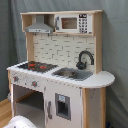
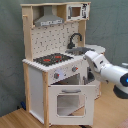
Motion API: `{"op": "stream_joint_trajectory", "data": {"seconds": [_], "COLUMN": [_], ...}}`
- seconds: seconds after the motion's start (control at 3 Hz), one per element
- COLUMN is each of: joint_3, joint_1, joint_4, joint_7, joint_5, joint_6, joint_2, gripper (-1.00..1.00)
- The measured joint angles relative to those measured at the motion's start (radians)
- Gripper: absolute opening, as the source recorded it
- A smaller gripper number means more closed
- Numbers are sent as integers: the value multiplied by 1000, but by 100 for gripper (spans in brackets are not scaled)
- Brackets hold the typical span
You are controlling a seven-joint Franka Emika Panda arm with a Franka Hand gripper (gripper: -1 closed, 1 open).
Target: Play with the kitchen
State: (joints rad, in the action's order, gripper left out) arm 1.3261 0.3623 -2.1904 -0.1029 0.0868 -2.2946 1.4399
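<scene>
Reaching toward kitchen point(image 2: 55, 65) front, arm point(image 2: 107, 70); end effector state hidden, cannot tell.

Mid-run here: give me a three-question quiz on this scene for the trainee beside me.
1. True or false: in both exterior views, the microwave sits below the countertop.
2. In the second exterior view, what lies right beside the black-and-red hob on the counter: A) the sink, B) a kettle, C) a plate?
3. In the second exterior view, which part of the kitchen does the robot arm reach toward?

Key
1. False; it is on the top shelf, next to the grey hood.
2. A.
3. The front edge near the knobs, above the windowed oven door.
</scene>
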Motion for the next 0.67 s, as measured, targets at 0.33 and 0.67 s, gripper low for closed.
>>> {"op": "stream_joint_trajectory", "data": {"seconds": [0.33,0.67], "joint_3": [-35,-75], "joint_1": [-34,-71], "joint_4": [-8,-26], "joint_7": [81,163], "joint_5": [0,-3], "joint_6": [49,102], "joint_2": [-5,-6], "gripper": [100,100]}}
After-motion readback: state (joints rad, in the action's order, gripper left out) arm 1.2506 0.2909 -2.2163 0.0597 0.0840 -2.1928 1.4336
